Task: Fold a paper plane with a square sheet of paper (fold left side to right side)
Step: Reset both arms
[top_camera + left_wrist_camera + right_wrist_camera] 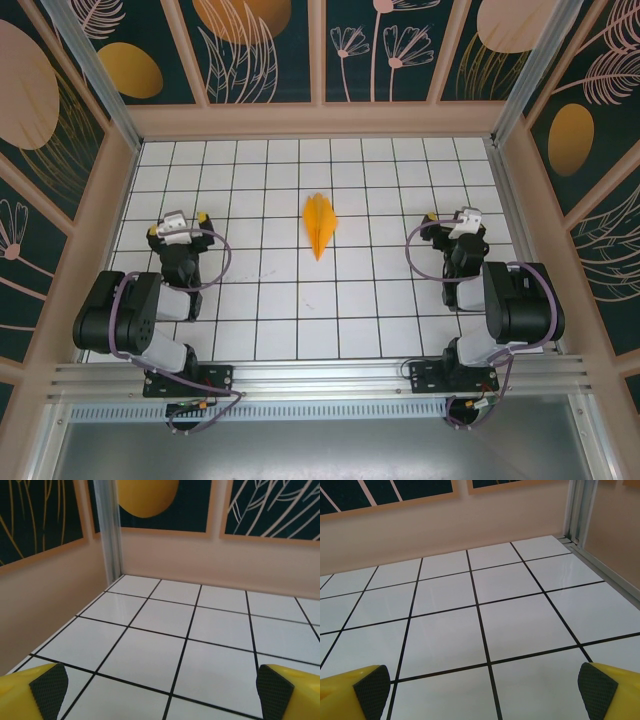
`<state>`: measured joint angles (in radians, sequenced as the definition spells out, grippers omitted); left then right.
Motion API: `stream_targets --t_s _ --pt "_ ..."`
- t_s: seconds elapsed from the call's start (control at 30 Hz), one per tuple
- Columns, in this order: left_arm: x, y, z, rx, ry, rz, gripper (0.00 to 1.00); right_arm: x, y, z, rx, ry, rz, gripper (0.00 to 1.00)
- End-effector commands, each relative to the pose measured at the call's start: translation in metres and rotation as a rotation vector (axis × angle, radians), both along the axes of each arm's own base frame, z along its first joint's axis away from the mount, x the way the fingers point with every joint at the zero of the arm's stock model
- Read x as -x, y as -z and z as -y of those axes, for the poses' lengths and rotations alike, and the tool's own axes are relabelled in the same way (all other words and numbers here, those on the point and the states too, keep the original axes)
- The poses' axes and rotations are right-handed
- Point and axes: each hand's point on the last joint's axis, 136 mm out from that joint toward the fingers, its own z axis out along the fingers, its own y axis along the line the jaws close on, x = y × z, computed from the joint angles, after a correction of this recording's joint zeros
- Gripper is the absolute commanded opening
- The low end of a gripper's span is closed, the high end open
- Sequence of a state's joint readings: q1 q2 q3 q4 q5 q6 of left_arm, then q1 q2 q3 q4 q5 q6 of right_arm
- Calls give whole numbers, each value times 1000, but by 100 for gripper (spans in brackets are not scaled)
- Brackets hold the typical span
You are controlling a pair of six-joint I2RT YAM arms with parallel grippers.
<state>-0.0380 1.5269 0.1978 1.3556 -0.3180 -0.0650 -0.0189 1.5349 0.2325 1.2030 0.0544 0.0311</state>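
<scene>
Printed wall panels (270, 50) of dark teal with pale leaf outlines and orange ovals, framed in light wood, enclose a glossy white table (300, 300) ruled into square tiles by thin black lines. A ribbed aluminium post (110, 530) stands in the far left corner.

At the near edge, the matte black left arm (125, 315) and right arm (515, 300) sit folded, each trailing a looped purplish cable. The left gripper (179, 222) and the right gripper (450, 220) rest low over the tiles on opposite sides, each with its yellow fingers spread wide and nothing between them. The wrist views show bare tiles across the gap of the left gripper (160, 692) and the right gripper (482, 692).

The paper plane (320, 224), a slim orange-yellow dart with a centre ridge, lies flat mid-table between the two grippers, well apart from both, its sharp point toward the arm bases.

The dark finger pads (49, 689) carry a fine cross-hatched grip texture.
</scene>
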Motion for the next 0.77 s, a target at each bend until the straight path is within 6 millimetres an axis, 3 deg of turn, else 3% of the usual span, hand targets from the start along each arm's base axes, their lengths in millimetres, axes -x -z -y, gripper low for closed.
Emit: stream_targets --t_s 0.0,0.73 --pt "-3 1 3 41 20 1 98 0 -9 -2 10 -14 43 99" --pt "-3 0 3 37 24 3 98 -1 -9 -2 8 -19 42 99"
